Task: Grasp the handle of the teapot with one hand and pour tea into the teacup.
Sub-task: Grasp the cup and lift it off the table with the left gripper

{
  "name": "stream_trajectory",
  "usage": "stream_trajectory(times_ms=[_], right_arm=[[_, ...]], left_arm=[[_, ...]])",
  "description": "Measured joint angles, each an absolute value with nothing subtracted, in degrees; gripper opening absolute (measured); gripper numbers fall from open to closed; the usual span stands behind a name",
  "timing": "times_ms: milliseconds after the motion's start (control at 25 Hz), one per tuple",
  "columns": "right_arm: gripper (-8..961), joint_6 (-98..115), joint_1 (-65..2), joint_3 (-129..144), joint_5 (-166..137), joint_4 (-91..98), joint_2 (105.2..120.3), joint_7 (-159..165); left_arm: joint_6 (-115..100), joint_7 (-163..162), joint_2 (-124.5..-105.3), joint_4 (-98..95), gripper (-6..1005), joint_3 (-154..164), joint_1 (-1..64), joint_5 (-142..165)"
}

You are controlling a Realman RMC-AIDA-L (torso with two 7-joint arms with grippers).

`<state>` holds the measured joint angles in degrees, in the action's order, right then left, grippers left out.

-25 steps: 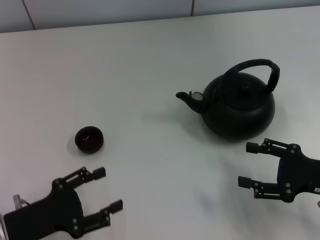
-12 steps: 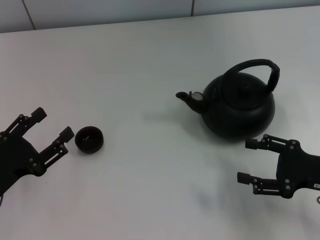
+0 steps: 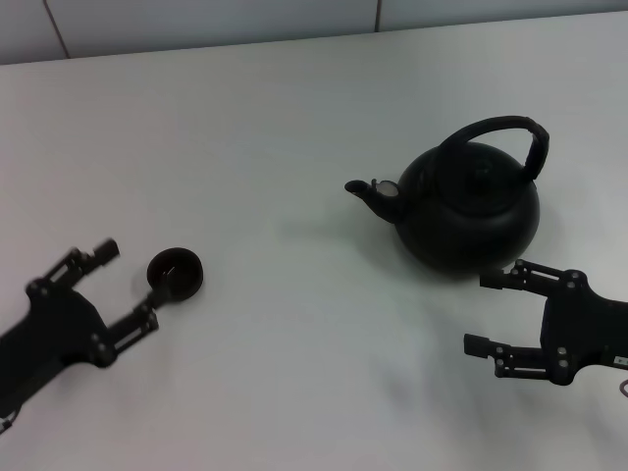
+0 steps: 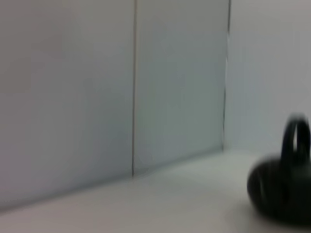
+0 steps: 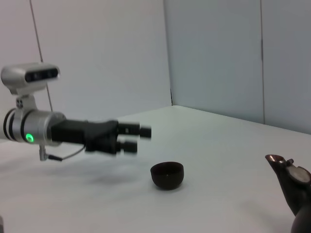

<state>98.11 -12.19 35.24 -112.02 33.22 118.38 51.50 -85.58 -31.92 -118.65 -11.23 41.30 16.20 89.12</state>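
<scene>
On your white table (image 3: 275,128) the teapot (image 3: 471,206) sits at about 2 o'clock from the centre of the head view, upright, its short spout (image 3: 365,191) pointing toward 9 o'clock and its arched handle (image 3: 500,132) standing over the lid. The teacup (image 3: 175,274) rests at about 8 o'clock, well apart from the pot. Your left gripper (image 3: 126,288) is spread wide just beside the cup at its 8 o'clock side, one fingertip (image 3: 147,316) close to the rim, holding nothing (whether it touches the cup you cannot tell from here). The right wrist view shows the same gripper (image 5: 138,138) hovering near the cup (image 5: 167,174). Your right gripper (image 3: 483,312) is at the teapot's 6 o'clock, fingers parted and empty, the upper finger near the pot's base.
</scene>
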Motion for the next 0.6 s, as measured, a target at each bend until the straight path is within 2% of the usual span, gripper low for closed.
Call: stream_trajectory(times_ms=[600], right_arm=[[817,98.1,-12.2,35.2,-112.0,33.4,118.38,51.6]], left_arm=[[-78.6,-29.4,-118.66,-11.2,798,44.8,16.4,89.3]])
